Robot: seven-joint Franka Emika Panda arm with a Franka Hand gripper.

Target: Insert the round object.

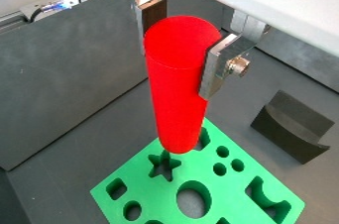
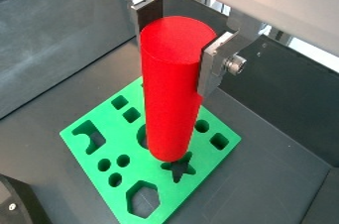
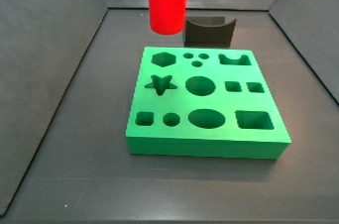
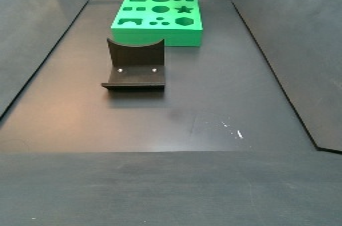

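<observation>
The round object is a long bright red cylinder, seen in both wrist views (image 1: 172, 89) (image 2: 172, 89). My gripper (image 1: 185, 45) (image 2: 181, 40) is shut on its upper end, with a silver finger (image 1: 220, 64) (image 2: 220, 57) on each side. It hangs upright above the green block (image 1: 245, 203) (image 2: 99, 119), which has several shaped holes. Its lower end hovers over the block close to the star hole (image 1: 163, 165) (image 2: 179, 167), apart from the surface. In a side view the cylinder (image 3: 166, 0) hangs high over the far left of the block (image 3: 205, 139), near the hexagonal hole (image 3: 199, 86); the gripper is cut off there.
The dark fixture (image 3: 209, 30) (image 4: 134, 65) (image 1: 291, 124) with a curved notch stands on the floor just beside the green block (image 4: 158, 32). Grey walls (image 3: 79, 79) enclose the dark floor (image 4: 174, 140).
</observation>
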